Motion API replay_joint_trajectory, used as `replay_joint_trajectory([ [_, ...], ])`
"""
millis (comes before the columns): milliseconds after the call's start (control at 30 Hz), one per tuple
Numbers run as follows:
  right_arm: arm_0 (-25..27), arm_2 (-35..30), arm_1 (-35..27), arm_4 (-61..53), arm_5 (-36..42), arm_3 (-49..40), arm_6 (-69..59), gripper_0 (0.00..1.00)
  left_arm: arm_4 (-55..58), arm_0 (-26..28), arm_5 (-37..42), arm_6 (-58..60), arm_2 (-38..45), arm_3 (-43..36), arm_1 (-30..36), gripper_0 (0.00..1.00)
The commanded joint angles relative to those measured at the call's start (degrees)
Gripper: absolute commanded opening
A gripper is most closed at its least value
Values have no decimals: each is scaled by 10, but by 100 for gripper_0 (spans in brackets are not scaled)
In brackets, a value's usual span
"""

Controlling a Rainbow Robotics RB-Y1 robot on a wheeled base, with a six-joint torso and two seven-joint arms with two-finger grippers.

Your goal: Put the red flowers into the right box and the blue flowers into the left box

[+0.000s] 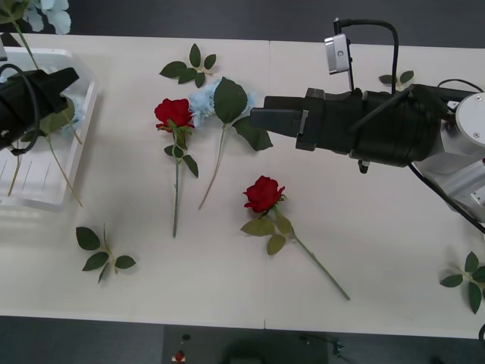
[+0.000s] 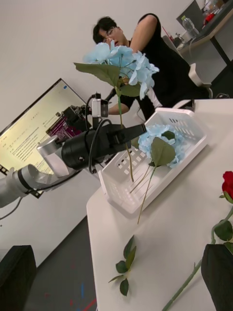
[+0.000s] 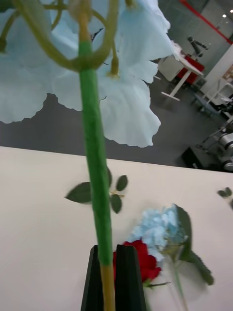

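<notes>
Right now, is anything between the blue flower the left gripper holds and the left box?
Nothing visible. The left gripper holds the blue flower upright by its stem, directly above the left box, where another blue flower already lies to one side.

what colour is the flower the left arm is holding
Pale sky blue; the right wrist view shows it best.

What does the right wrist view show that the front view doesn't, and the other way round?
Only the right wrist view shows the whole blue hydrangea held upright by its stem over the white basket in the shut left gripper, with its stem tip above the basket.

Only the front view shows the right gripper above the table, a blue hydrangea on the table and the lower red rose.

Both show the basket, a blue hydrangea lying in the basket and the upper red rose.
</notes>
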Motion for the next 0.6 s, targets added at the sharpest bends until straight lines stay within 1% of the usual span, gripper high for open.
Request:
replay_joint_trajectory([
  [33, -27, -6, -86, 0, 45, -12, -91, 100, -53, -54, 28, 26, 14, 40, 33, 0],
  [67, -29, -5, -112, 0, 63, -12, -110, 100, -68, -67, 47, 67, 16, 55, 33, 0],
  [100, -30, -5, -125, 2, 74, -13, -122, 100, -76, -74, 57, 86, 18, 62, 33, 0],
  [133, -30, -5, -158, 14, 101, -19, -152, 100, -94, -85, 87, 132, 24, 77, 33, 0],
  [167, -30, -5, -171, 20, 111, -22, -163, 100, -100, -89, 99, 150, 27, 82, 33, 0],
  [233, -30, -5, -220, 49, 143, -48, -210, 100, -134, -104, 148, 212, 42, 102, 33, 0],
  [300, -28, -5, -247, 72, 161, -69, -244, 100, -163, -115, 179, 246, 52, 117, 33, 0],
  [333, -23, -3, -269, 95, 173, -94, -277, 100, -198, -124, 213, 277, 67, 133, 33, 0],
  [367, -21, -1, -277, 106, 175, -105, -291, 100, -214, -126, 227, 289, 73, 139, 33, 0],
  [400, -12, 5, -295, 132, 174, -135, -325, 100, -257, -132, 264, 321, 95, 148, 35, 0],
  [433, -8, 9, -300, 143, 171, -147, -338, 100, -278, -133, 279, 335, 105, 151, 35, 0],
  [533, 21, 34, -312, 218, 136, -208, -410, 100, -427, -133, 360, 402, 177, 148, 37, 0],
  [567, 26, 40, -312, 232, 129, -216, -420, 100, -454, -133, 375, 411, 190, 146, 37, 0],
  [600, 37, 49, -311, 271, 112, -235, -446, 100, -512, -133, 406, 427, 221, 139, 37, 0],
])
